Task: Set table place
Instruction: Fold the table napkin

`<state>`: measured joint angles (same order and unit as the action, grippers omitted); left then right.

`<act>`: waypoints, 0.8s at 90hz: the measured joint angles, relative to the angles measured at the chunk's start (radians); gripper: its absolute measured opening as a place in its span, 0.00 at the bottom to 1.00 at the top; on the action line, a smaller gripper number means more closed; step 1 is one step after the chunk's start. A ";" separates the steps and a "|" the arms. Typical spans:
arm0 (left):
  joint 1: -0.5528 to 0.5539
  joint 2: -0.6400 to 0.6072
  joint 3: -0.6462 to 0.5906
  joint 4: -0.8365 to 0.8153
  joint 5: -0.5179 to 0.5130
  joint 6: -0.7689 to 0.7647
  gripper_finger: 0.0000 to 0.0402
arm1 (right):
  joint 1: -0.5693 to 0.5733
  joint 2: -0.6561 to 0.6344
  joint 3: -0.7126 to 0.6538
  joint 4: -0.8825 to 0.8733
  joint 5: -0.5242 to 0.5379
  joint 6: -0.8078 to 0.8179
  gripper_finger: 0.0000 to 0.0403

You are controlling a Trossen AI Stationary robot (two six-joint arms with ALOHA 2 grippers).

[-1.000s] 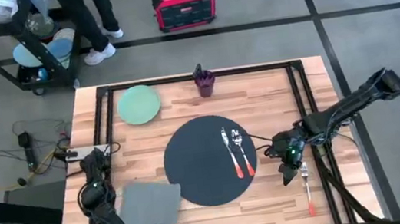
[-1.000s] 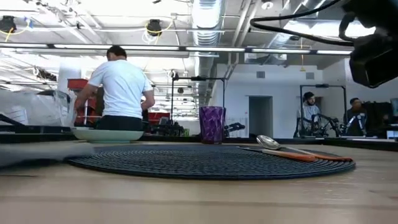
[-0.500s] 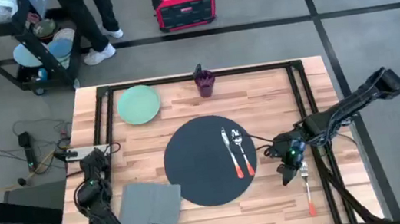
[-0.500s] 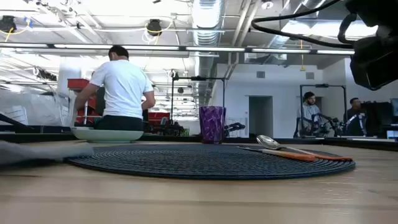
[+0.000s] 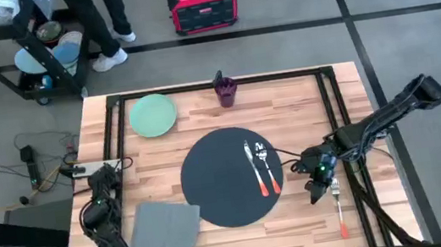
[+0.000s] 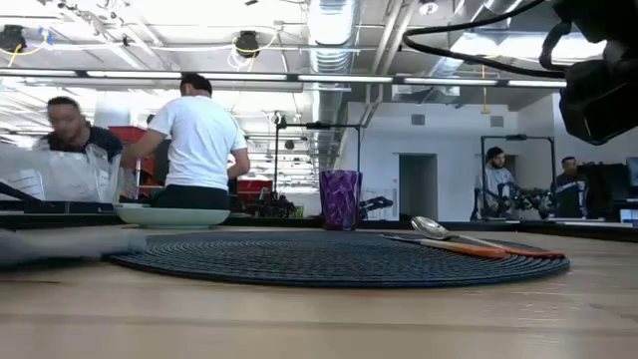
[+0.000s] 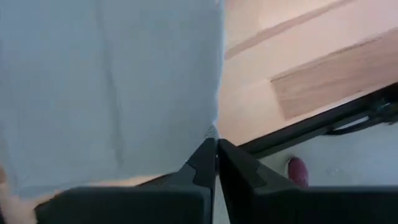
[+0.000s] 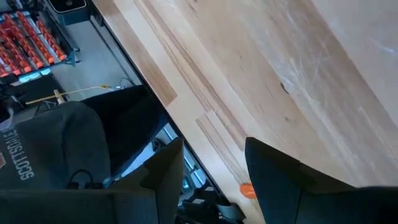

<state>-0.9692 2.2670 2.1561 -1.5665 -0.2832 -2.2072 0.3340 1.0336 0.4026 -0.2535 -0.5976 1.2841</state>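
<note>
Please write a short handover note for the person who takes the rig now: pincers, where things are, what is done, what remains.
Left pincer: shut on the near edge of the grey napkin, at the table's near-left.
Right pincer: open, over the orange-handled fork right of the mat.
Done: knife and spoon lie on the mat's right part.
Left: green plate and purple cup sit at the far side, off the mat; the fork and napkin are not yet placed.

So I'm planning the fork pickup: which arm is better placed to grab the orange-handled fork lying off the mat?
Right. The right gripper hangs open beside the fork at the table's right side; the left gripper is shut on the grey napkin.
</note>
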 joint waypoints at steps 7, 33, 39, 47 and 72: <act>0.006 -0.017 -0.036 -0.007 -0.005 0.000 0.00 | 0.000 0.000 0.000 0.000 0.000 0.002 0.40; 0.003 -0.118 -0.212 -0.001 0.001 -0.005 0.00 | 0.000 0.000 0.000 0.000 0.000 0.002 0.40; 0.003 -0.126 -0.231 -0.007 0.003 -0.006 0.00 | 0.000 0.000 0.000 0.000 0.000 0.002 0.40; 0.001 -0.128 -0.246 -0.006 0.003 -0.009 0.00 | -0.001 0.000 0.000 0.000 0.000 0.002 0.40; -0.010 -0.121 -0.297 -0.004 0.029 -0.015 0.00 | -0.001 0.000 0.000 0.000 -0.001 0.018 0.40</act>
<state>-0.9790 2.1456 1.8595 -1.5703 -0.2546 -2.2227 0.3332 1.0340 0.4026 -0.2539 -0.5983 1.3018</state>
